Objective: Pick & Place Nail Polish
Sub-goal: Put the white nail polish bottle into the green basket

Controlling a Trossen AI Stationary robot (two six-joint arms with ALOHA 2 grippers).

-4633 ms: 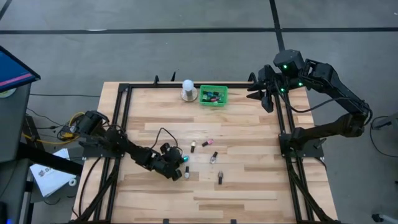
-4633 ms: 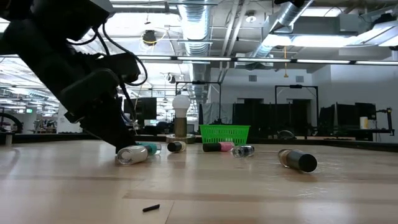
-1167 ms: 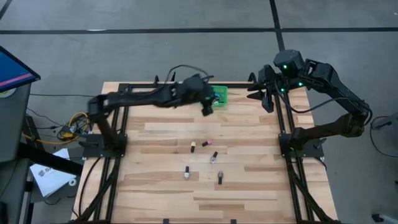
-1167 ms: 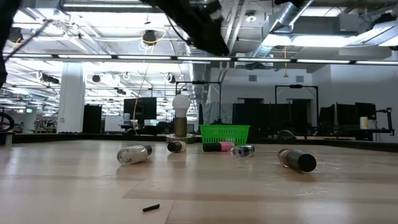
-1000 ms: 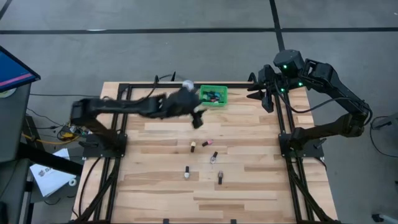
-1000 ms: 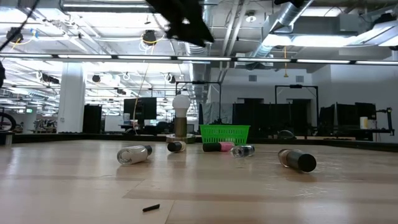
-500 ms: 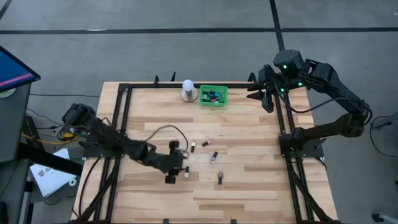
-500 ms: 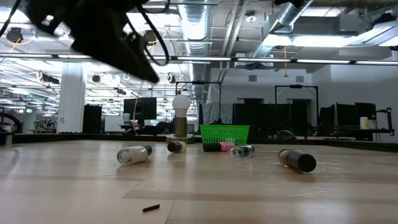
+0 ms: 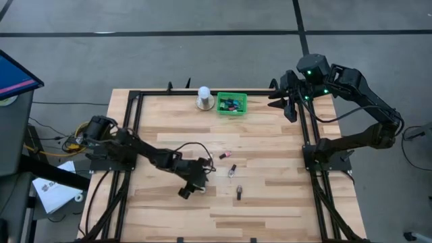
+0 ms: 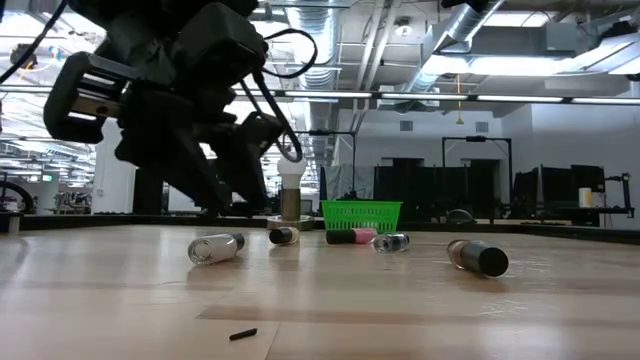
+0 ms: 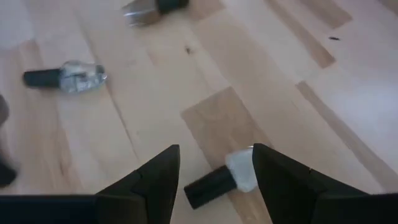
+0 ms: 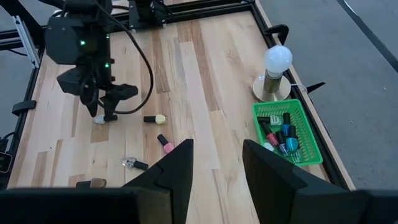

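Note:
Several nail polish bottles lie on their sides on the wooden table. One, with a pale body and a dark cap (image 11: 219, 178), lies under my left gripper (image 11: 214, 149), which hangs open just above it with a finger on either side. The low view shows that bottle (image 10: 215, 247) below the gripper (image 10: 232, 195), with clear space between them. Others lie close by: a pink one (image 9: 225, 156), a clear one (image 9: 231, 171) and one nearer (image 9: 239, 194). My right gripper (image 12: 214, 163) waits open, high over the far right corner.
A green tray (image 9: 231, 104) with several bottles in it stands at the far edge. Beside it is a white bulb-topped lamp (image 9: 204, 98). Black frame rails (image 9: 131, 128) run along the table's left, right and far sides. A small dark scrap (image 10: 242, 334) lies near the front.
My left gripper has swung from beside the green tray toward the table's near edge and come down over the pale bottle at the table's middle. It has tipped and rolled on the way. The bottles on the table have stayed where they were.

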